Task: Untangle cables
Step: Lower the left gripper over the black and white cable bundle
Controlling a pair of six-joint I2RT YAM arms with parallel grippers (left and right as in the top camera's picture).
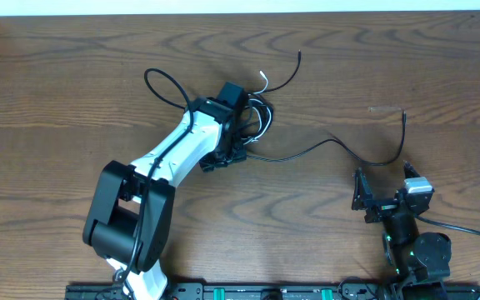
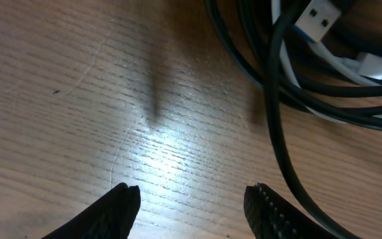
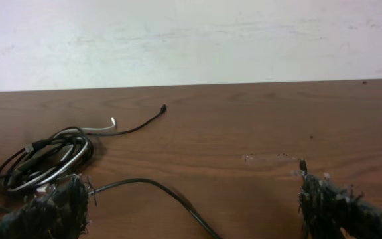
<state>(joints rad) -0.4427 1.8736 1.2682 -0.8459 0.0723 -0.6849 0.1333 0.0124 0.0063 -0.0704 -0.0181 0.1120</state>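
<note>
The cables lie in a tangled bundle [image 1: 257, 117] at the table's middle: black loops with a white cable [image 1: 262, 81] among them. One black strand [image 1: 332, 142] trails right toward my right gripper. My left gripper [image 1: 233, 142] hangs low beside the bundle; in its wrist view it [image 2: 191, 199] is open over bare wood, with the black cables [image 2: 277, 99] and the white plug [image 2: 323, 14] just beyond and to the right, untouched. Wide open and empty, my right gripper [image 1: 383, 173] faces the far wall, and a black strand [image 3: 151, 182] crosses in front of the gripper [image 3: 191, 196].
The left arm's black cord loops out left of the bundle, and a loose black end [image 1: 298, 55] reaches toward the table's far edge. A pale wall [image 3: 191, 40] rises behind the table. A thick cord [image 1: 473, 235] runs from the right arm.
</note>
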